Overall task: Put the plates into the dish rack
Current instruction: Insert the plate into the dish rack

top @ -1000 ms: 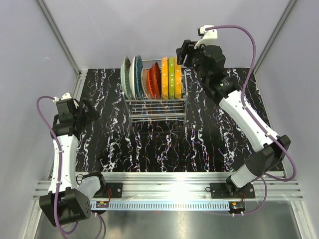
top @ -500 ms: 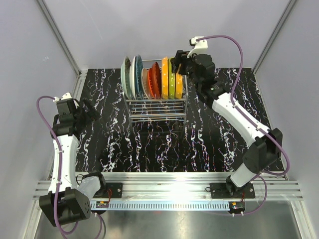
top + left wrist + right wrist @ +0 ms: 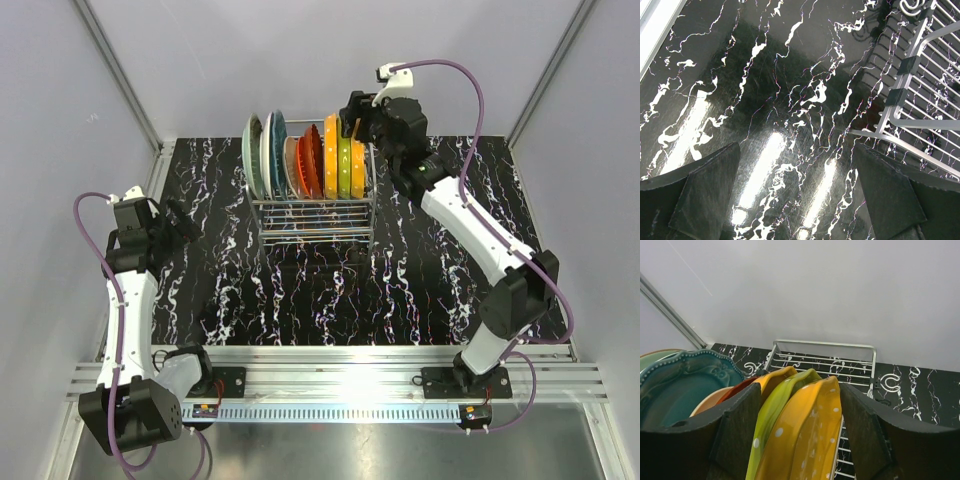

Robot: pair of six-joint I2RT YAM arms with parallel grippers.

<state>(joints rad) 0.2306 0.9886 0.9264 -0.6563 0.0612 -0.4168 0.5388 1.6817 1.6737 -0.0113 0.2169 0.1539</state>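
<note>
Plates: round, wavy-rimmed ceramic plates [image 3: 305, 155] in mint, teal, cream, red, orange and green stand on edge in the chrome wire dish rack [image 3: 315, 228].
Right gripper [image 3: 800, 425]: jaws parted, straddling the orange dotted plate [image 3: 810, 435] and yellow-green dotted plate [image 3: 771, 415]; it grips neither.
Left gripper [image 3: 795, 200]: spread wide and empty, over the black marbled table [image 3: 765, 75] near the rack.
Step, as judged: clearing the last plate; rise straight up, fingers off both rims.
</note>
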